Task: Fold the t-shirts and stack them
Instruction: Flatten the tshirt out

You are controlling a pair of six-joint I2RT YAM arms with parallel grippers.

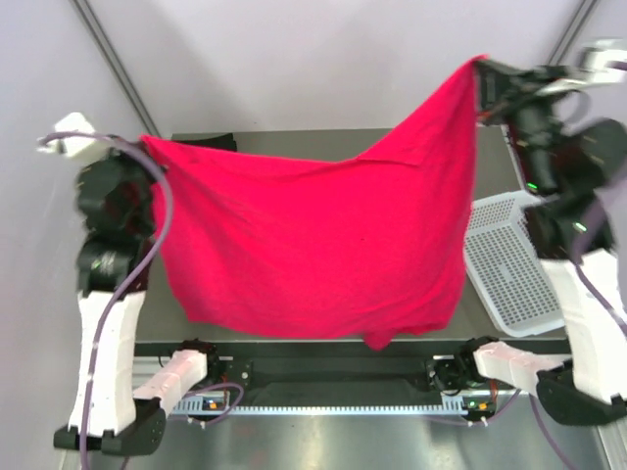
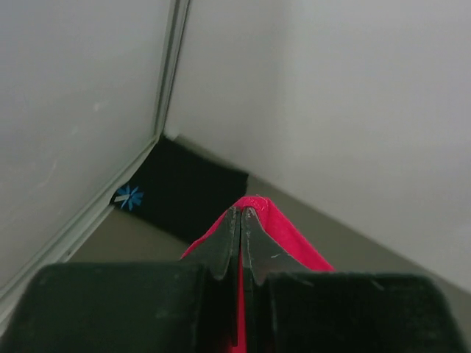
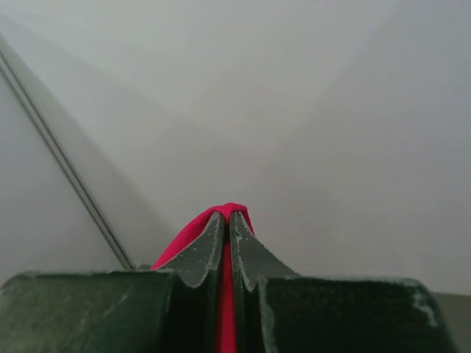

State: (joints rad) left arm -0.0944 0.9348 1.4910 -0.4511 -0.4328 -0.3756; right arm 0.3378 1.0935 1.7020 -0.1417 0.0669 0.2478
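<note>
The left gripper (image 2: 241, 217) and the right gripper (image 3: 226, 218) each pinch one corner of the red-pink t-shirt (image 1: 313, 245), which hangs between them. The black t-shirt (image 2: 188, 195) lies beyond the left fingertips. I think the lowering should be level, so that the cloth lands flat.

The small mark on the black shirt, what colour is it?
Light blue: a starburst on the black shirt, seen best in the left wrist view.

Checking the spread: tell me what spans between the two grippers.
The red-pink t-shirt, stretched from left gripper to right gripper, sagging midway; top external view shows it.
</note>
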